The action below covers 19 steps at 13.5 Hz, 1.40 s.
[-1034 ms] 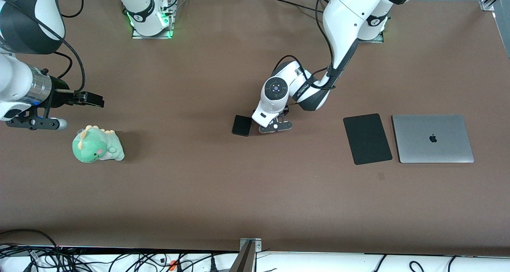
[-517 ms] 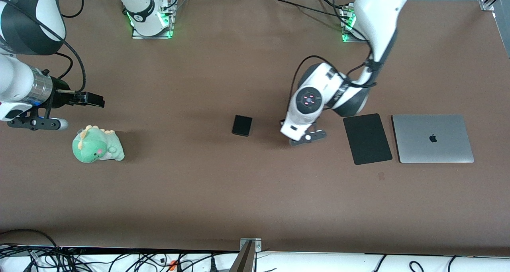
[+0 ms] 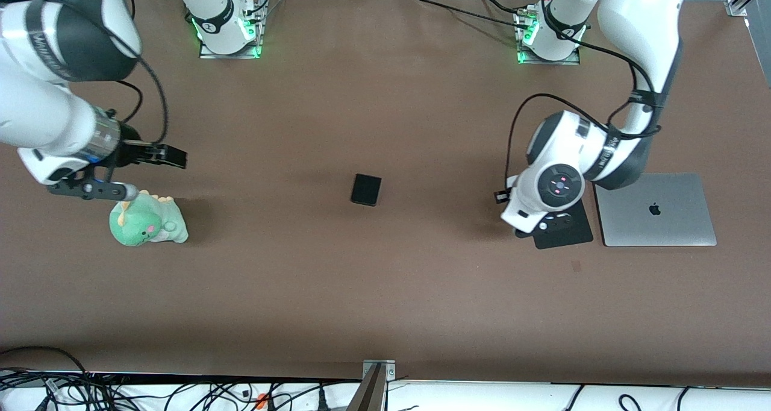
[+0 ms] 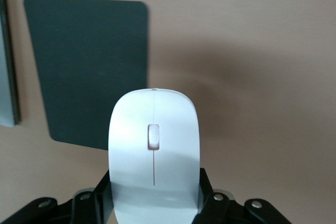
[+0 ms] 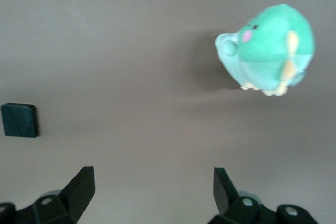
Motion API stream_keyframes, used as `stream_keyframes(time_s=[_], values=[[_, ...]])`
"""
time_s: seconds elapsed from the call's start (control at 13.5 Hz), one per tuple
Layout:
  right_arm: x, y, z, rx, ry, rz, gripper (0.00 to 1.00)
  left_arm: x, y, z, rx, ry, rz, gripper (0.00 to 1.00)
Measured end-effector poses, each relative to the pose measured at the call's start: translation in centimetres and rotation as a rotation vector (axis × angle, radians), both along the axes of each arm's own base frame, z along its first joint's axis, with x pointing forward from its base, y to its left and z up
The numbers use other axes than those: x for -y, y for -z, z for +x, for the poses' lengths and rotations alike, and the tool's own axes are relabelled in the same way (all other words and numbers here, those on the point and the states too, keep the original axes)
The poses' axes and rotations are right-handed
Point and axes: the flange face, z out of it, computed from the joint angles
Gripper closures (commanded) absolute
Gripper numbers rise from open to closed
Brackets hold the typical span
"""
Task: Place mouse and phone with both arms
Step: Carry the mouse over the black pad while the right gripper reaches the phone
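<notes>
My left gripper [image 3: 541, 225] is shut on the white mouse [image 4: 152, 145] and holds it over the edge of the black mouse pad [image 3: 563, 233] that faces the phone. The wrist hides the mouse in the front view. In the left wrist view the pad [image 4: 86, 61] lies under and ahead of the mouse. The black phone [image 3: 366, 189] lies flat on the table's middle and also shows in the right wrist view [image 5: 19, 120]. My right gripper [image 3: 173, 157] is open and empty, in the air above the table beside the green dinosaur, with its fingers [image 5: 79, 184] wide apart.
A green plush dinosaur [image 3: 147, 221] sits toward the right arm's end, also in the right wrist view [image 5: 268, 48]. A closed grey laptop [image 3: 653, 209] lies beside the mouse pad toward the left arm's end. Cables run along the table's near edge.
My left gripper has carried the mouse from beside the phone to over the mouse pad. My right arm has shifted a little toward the table's middle, still open.
</notes>
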Motion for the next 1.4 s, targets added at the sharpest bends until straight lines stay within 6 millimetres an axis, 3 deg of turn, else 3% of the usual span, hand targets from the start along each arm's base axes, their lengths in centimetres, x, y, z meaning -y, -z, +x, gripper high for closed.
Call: stream_keyframes(time_s=[0.15,0.37,0.74,0.89,1.18,1.4], values=[[-4.3,1.3,0.1,0.022,0.038,0.0,0.0,-3.1,0.8,0.3,-0.017,-0.013,0.002,1.0],[-11.2,4.8,0.0,0.055,0.099,-0.003,0.0,-5.9,2.6,0.2,-0.001,-0.046,-0.005,0.99],[-21.7,12.9,-1.0,0.118,0.101,0.009,0.0,-9.4,5.6,-0.2,0.019,-0.046,0.021,0.99],[-25.3,16.1,-2.1,0.136,0.087,0.016,0.0,-9.8,6.7,-0.4,0.013,-0.048,0.015,0.95],[-29.8,21.8,-4.1,0.144,0.058,0.015,0.0,-9.8,9.4,-0.7,-0.002,-0.04,0.002,0.89],[-32.0,25.2,-5.3,0.161,0.049,0.022,0.0,-10.6,9.7,-0.6,-0.014,0.02,-0.024,0.82]])
